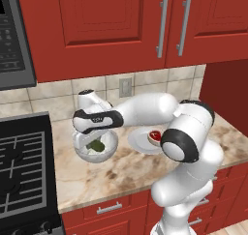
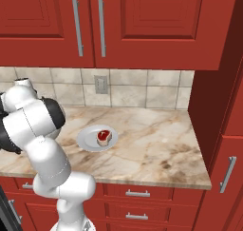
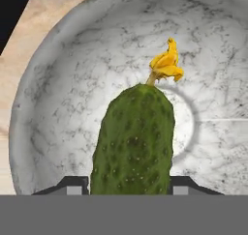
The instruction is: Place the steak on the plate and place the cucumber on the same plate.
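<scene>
Three views split the scene between them. From the left base view, the arm reaches over the marble counter [image 1: 97, 176] to a grey speckled bowl [image 1: 110, 151] at about 9 o'clock of the plate [image 1: 140, 143], beside the stove [image 1: 24, 166]; the cucumber [image 1: 97, 146] shows as a dark green lump inside the bowl, under the hand. The right base view has the arm's white body covering the bowl's side of the counter, but it gives the clearest look at the plate, which sits bare of the arm with the steak [image 2: 105, 136] lying flat on it, toward its 3 o'clock side.

The hand view looks straight down into the bowl. The gripper [image 3: 131, 188] has its two dark fingertips [image 3: 72, 185] set against either side of the cucumber's near end, pinching it, with no gap to be seen between pads and skin.

The cucumber is dark green and pimpled, blunt at its far end, where a small shrivelled yellow blossom [image 3: 166, 65] sticks out toward 12 o'clock in that view. It lies within the bowl's hollow, its far end over the middle of the bowl's floor. The steak is red at the centre with a pale rim.
</scene>
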